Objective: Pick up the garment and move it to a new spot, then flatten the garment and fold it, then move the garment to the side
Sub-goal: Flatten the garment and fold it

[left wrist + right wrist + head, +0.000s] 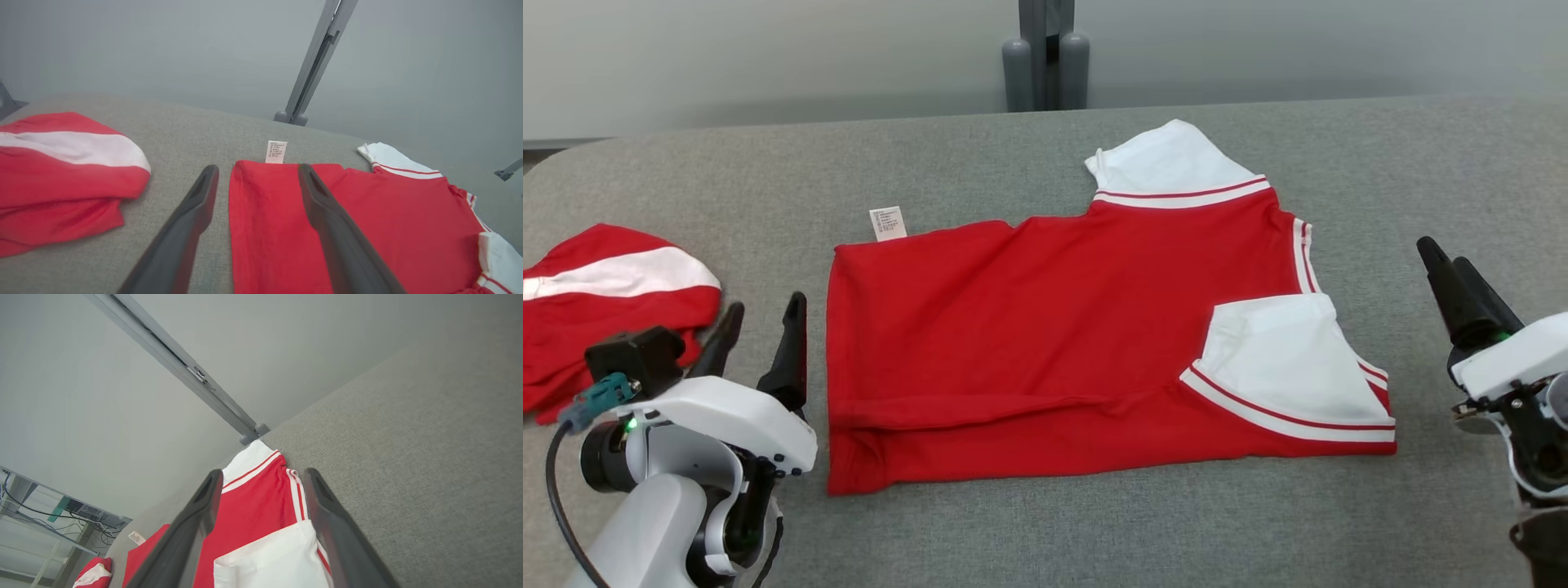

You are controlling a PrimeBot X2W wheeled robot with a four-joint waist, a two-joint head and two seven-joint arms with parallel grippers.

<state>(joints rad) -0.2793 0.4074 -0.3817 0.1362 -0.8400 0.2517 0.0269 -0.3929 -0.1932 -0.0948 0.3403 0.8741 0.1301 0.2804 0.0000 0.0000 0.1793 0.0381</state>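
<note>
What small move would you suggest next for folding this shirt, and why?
Probably bring the right gripper to the far white sleeve and fold it onto the red shirt: it and the left gripper stand open, off the cloth; the near sleeve already lies folded in, the far one sticks out.

A grey cloth-covered surface (1045, 531) spreads across the scene, its far left corner rounded. In the middle lies a red garment (1029, 327), flat and folded into a rough rectangle with its long edges running left to right. Its white far sleeve (1168, 163), trimmed with red stripes, sticks out at the far right, and its white near sleeve (1282, 367) is folded over the red cloth at the near right. A small white label (888, 223) lies on the surface at the garment's far left corner. Well to the left, apart from it, a second garment (605, 302), red with a white band, lies bunched near the left edge.
</note>
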